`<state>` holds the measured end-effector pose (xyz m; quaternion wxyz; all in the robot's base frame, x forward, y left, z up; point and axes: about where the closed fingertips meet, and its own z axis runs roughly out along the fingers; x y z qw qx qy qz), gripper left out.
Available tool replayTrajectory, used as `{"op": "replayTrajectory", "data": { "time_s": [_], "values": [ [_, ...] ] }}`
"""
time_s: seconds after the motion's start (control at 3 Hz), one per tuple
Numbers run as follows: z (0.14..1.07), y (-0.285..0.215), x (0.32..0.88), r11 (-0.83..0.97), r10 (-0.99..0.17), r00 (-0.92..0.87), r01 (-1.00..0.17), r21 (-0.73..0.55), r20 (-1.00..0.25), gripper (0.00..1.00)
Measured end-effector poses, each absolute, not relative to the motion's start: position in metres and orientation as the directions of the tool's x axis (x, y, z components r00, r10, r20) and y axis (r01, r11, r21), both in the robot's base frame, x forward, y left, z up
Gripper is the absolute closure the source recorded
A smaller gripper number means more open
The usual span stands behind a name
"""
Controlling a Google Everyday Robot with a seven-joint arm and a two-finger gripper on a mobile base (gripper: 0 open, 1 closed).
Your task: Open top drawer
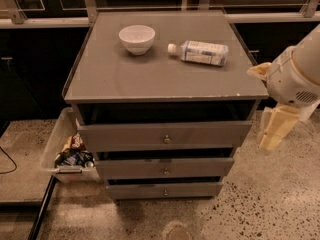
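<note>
The top drawer (165, 134) is the widest of three grey drawers in a grey cabinet at the centre of the camera view. Its flat front carries a small round metal knob (166, 139). A dark gap shows between its front and the cabinet top. The front stands a little forward of the two narrower drawers below. My gripper (272, 131) hangs as a cream-coloured piece below the white arm (297, 74), at the right of the cabinet. It is level with the top drawer and apart from it, touching nothing.
A white bowl (136, 38) and a plastic bottle (200, 51) lying on its side are on the cabinet top (150, 79). A clear bin (62, 149) with wrapped snacks sits on the floor at the cabinet's left. Dark glass-fronted counters run behind.
</note>
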<state>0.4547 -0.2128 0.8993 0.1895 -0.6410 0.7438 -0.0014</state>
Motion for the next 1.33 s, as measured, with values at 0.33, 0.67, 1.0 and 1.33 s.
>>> {"op": "replayTrajectory", "data": {
  "time_s": [0.33, 0.67, 1.0, 1.33],
  "values": [
    [0.824, -0.221, 0.49, 0.094, -0.944, -0.005, -0.962, -0.257, -0.329, 0.0],
    [0.824, -0.221, 0.49, 0.094, -0.944, -0.005, -0.962, -0.257, -0.329, 0.0],
    [0.786, -0.217, 0.486, 0.103, -0.936, -0.028, -0.975, -0.196, -0.352, 0.0],
    [0.736, -0.214, 0.486, 0.121, -0.926, -0.068, -0.985, -0.122, -0.371, 0.0]
  ]
}}
